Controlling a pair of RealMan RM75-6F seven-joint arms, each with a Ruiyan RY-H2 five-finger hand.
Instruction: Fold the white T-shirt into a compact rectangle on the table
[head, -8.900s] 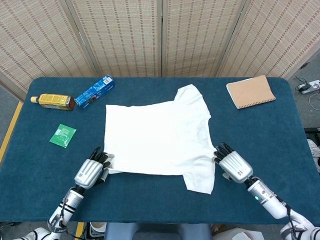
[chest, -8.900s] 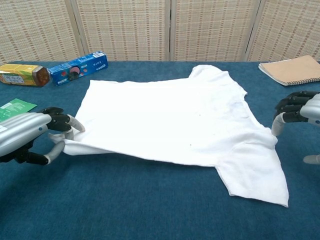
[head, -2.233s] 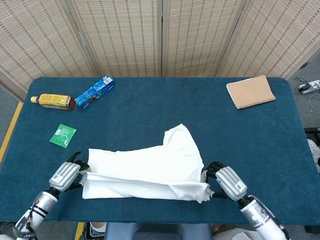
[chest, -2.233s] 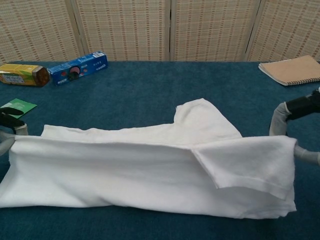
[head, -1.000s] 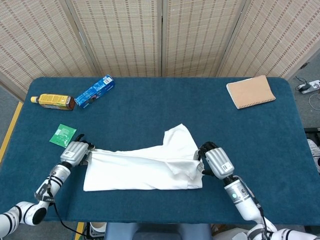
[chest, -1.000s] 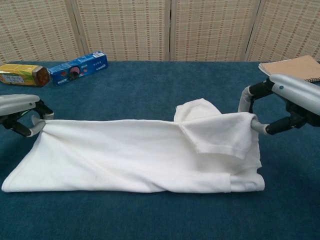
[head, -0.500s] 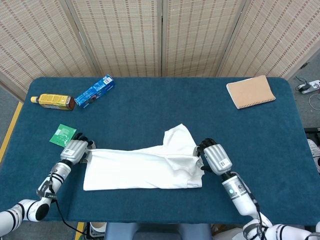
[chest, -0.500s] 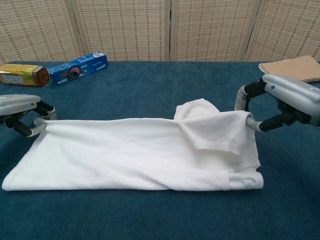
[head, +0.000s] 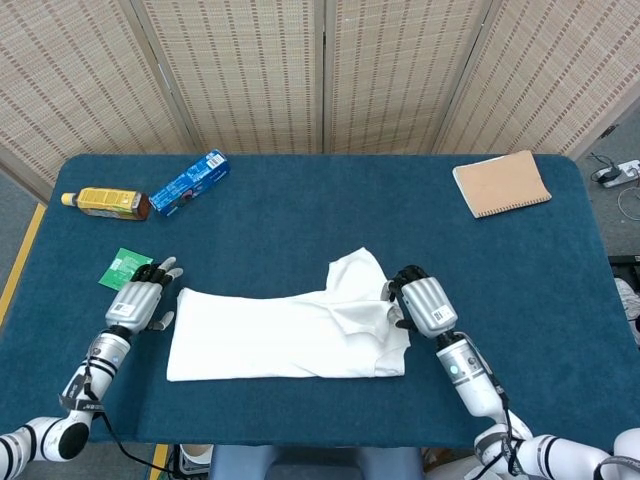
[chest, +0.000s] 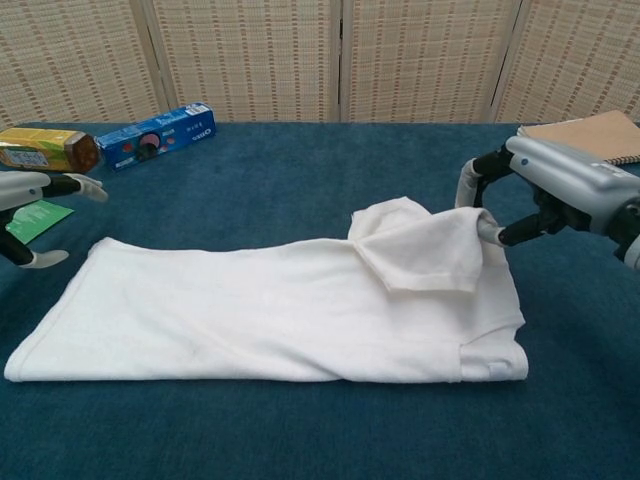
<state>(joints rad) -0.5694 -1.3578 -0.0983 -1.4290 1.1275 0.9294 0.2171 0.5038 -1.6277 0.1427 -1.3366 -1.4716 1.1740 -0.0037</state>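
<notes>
T-shirt (head: 285, 332) lies folded lengthwise, long axis running left-right.

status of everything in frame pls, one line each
White T-shirt: folded in half, flat, one sleeve raised.
Left hand: fingers spread, off the shirt.
Right hand: pinching the raised sleeve.
Bottle: lying on its side.
Blue box: lying flat.
Notebook: closed.

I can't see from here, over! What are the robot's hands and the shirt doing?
Left hand open, off the cloth. Right hand pinching the sleeve edge. White T-shirt folded into a long band, sleeve flopped on top. Nothing in the way.
</notes>
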